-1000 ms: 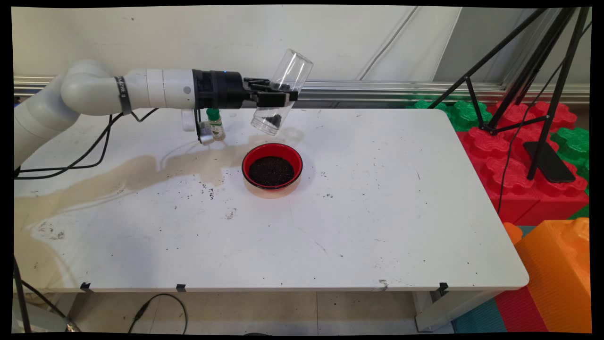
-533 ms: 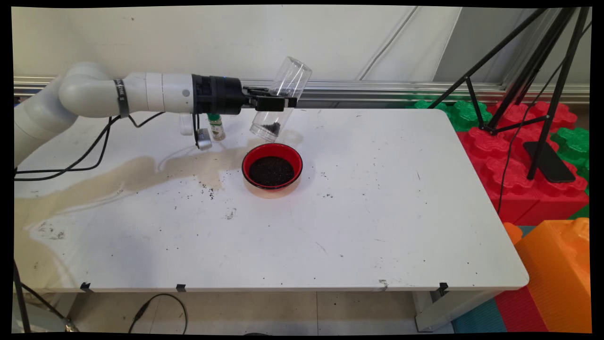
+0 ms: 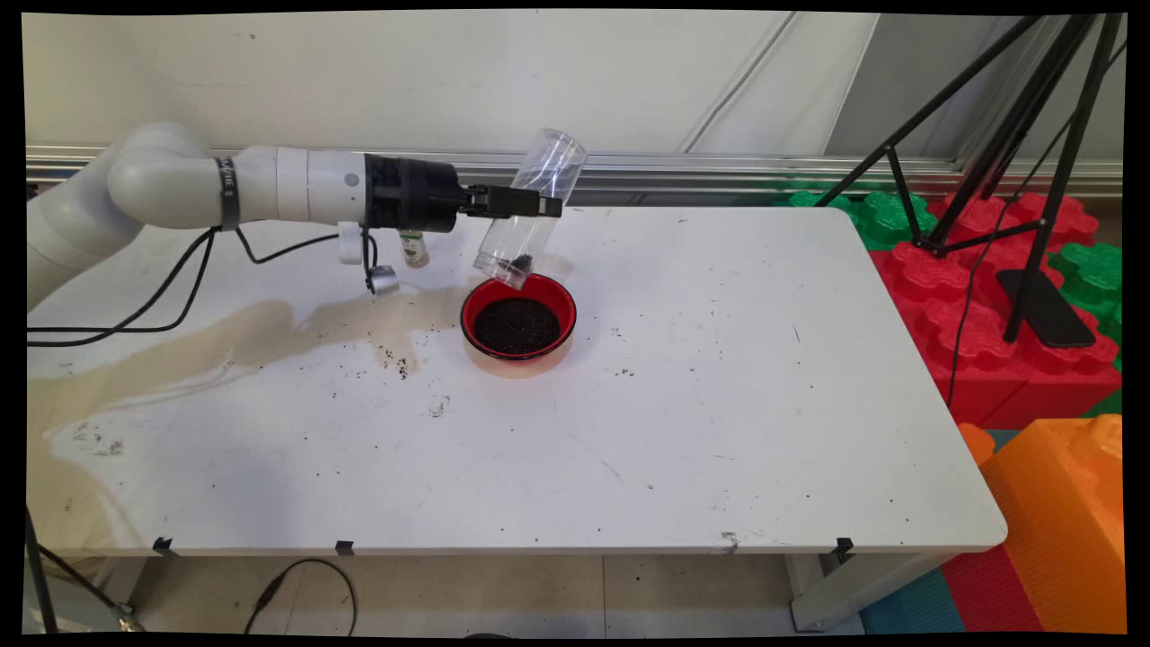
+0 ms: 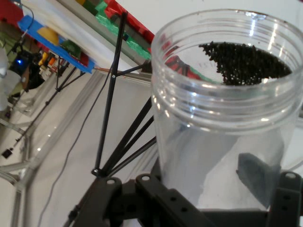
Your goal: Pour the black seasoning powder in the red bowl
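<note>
This looks like a robotics lab or test room rather than a home or kitchen. A plain white table [image 3: 629,431] stands against a bare pale wall [image 3: 359,72] with a metal rail [image 3: 719,175] running along it. At about 2 o'clock from the table's middle, a black tripod [image 3: 1015,135] stands on big red and green foam blocks [image 3: 988,305]; an orange block [image 3: 1060,512] sits at 4 o'clock. The tabletop is stained and speckled with dark grains. Loose cables [image 3: 296,593] trail on the floor at 7 o'clock.
</note>
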